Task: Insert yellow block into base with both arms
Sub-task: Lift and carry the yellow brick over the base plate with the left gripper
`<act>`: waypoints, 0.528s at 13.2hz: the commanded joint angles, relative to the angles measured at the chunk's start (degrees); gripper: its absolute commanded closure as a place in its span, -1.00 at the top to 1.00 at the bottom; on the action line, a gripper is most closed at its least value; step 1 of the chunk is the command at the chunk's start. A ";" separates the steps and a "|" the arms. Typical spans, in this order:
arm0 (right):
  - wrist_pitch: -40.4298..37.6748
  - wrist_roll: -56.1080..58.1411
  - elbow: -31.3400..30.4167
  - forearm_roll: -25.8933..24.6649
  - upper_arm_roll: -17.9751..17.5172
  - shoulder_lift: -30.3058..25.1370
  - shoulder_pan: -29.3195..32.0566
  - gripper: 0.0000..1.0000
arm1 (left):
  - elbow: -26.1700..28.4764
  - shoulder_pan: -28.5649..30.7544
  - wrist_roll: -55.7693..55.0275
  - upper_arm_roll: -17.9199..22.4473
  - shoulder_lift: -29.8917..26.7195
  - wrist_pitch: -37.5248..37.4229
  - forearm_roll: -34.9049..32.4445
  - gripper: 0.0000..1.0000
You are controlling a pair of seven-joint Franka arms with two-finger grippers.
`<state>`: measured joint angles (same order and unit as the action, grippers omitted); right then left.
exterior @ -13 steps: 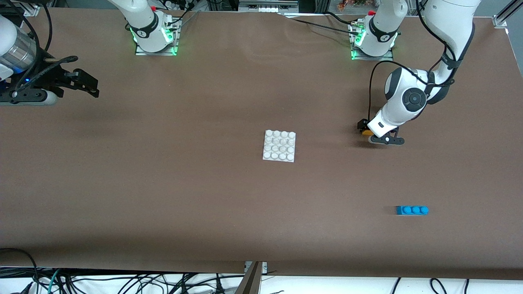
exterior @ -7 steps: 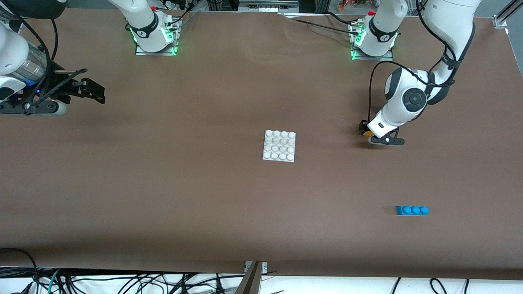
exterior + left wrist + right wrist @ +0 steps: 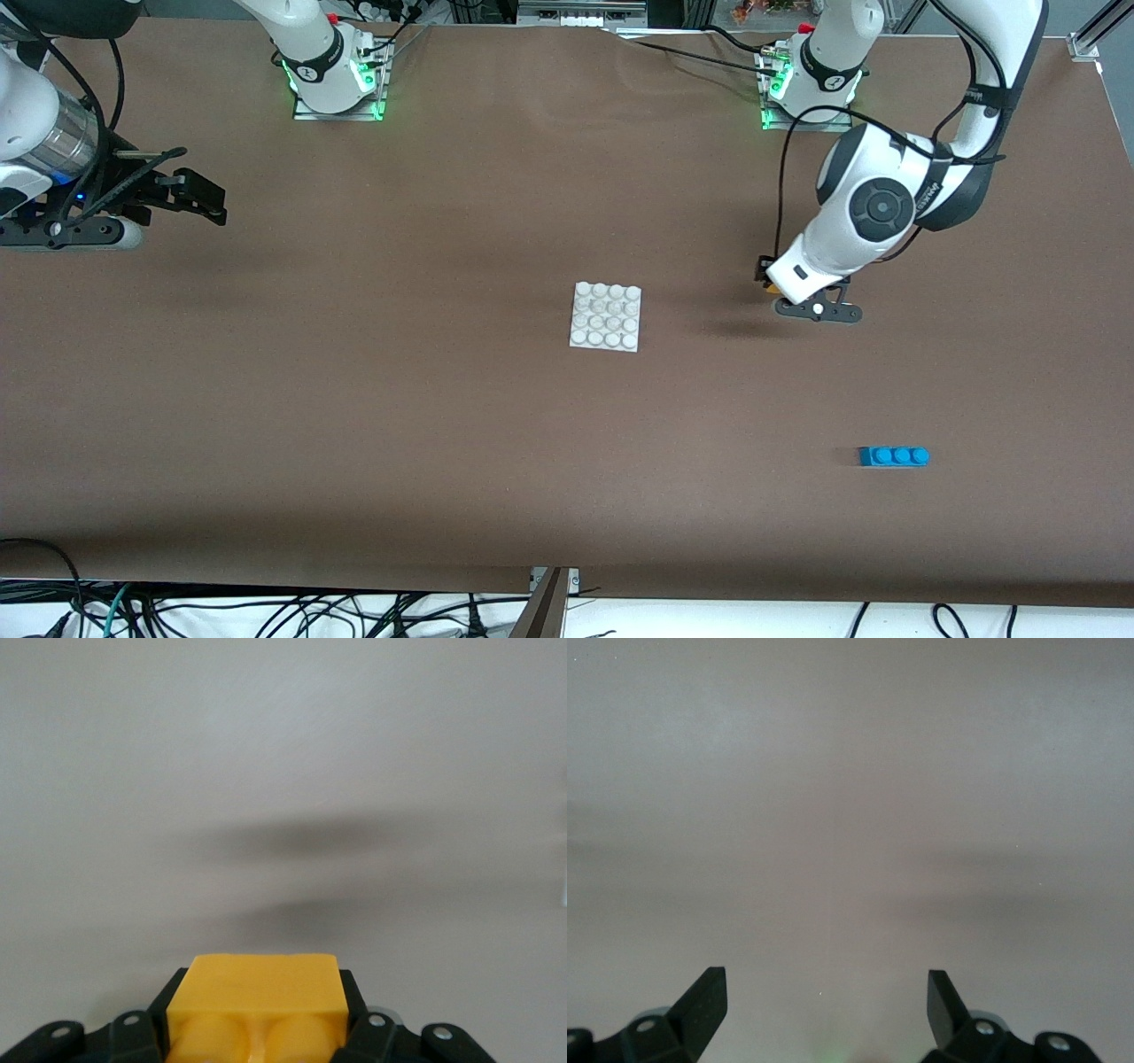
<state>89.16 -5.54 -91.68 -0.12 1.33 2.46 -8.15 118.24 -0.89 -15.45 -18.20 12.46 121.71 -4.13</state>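
Observation:
The yellow block (image 3: 257,979) sits clamped between the black fingers of my left gripper (image 3: 260,994), studs toward the camera. In the front view the left gripper (image 3: 767,280) hangs a little above the bare table, toward the left arm's end, and only a sliver of the yellow block (image 3: 772,290) shows under the white wrist. The white studded base (image 3: 606,316) lies flat at the table's middle with nothing on it. My right gripper (image 3: 209,197) waits open over the right arm's end of the table, and the right gripper (image 3: 825,989) has nothing between its fingers.
A blue three-stud brick (image 3: 893,455) lies nearer to the front camera than the left gripper, toward the left arm's end. Cables hang along the table's front edge. Brown tabletop (image 3: 399,399) stretches between the base and the right gripper.
My left gripper shut on the yellow block, lifted it off the table and shifted slightly toward the base. The right gripper moved a little inward, then held still.

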 commanded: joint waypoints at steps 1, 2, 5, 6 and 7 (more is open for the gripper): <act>-0.65 0.97 1.24 0.04 -0.45 0.27 0.24 1.00 | -8.00 -0.16 -2.21 -3.67 4.23 -3.85 0.87 -0.76; -0.56 0.97 1.24 0.04 -0.45 0.35 0.24 1.00 | -9.59 -0.60 -3.34 -5.34 6.24 -3.85 1.67 -0.76; -0.30 0.97 1.24 0.12 -0.45 0.44 0.33 1.00 | -19.58 -7.70 -11.67 -6.06 14.14 -3.85 1.41 -0.76; 0.22 0.97 1.24 0.12 -0.37 0.53 0.33 1.00 | -23.10 -9.55 -14.75 -6.06 17.39 -3.76 1.06 -0.75; 0.49 0.97 1.24 0.12 -0.36 0.62 0.33 1.00 | -26.01 -11.22 -16.61 -6.06 20.38 -3.76 0.88 -0.75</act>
<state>89.47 -5.54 -91.56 -0.12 1.23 2.54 -8.19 101.10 -9.15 -28.14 -24.37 25.37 119.37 -3.08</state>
